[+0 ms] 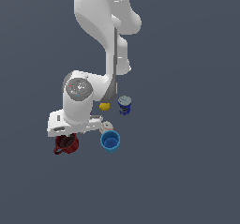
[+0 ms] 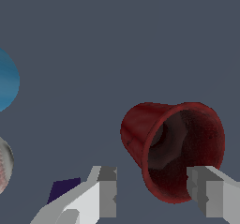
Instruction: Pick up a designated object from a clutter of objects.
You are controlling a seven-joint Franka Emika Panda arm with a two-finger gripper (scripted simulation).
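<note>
Step in hand, as judged: the approach and alignment over the dark red mug point(image 2: 173, 148), prior to closing on it.

Pincer point(image 2: 157, 197) state: spread wide and empty. In the wrist view one finger point(image 2: 105, 192) stands clear of the mug's outer wall, while the other finger point(image 2: 211, 195) lies in front of the mouth near the rim. No contact with the mug can be confirmed.

Mug location, taking the blue cup point(image 1: 110, 141) as the landmark: the dark red mug point(image 1: 65, 144) sits on the table point(image 1: 187, 171) to the exterior view's left of the blue cup, apart from it, and partly under the pincer point(image 1: 70, 131). The whitish ball point(image 1: 107, 125) is just beside the blue cup; the yellow lump point(image 1: 104, 106) and the blue-white can point(image 1: 124, 105) lie farther off, well apart from the mug.

Mug orientation: its mouth faces the wrist camera, so the dark interior is visible. The long axis runs from the wide rim to the narrower base, tilted relative to the camera. The handle is not visible in the wrist view.

Procedure advice:
- Centre the fingers so one wall section, or the whole body, lies between them
- Descend without nudging the rim
- Close only when both pads face the wall squarely; the taper may let the mug slip
</note>
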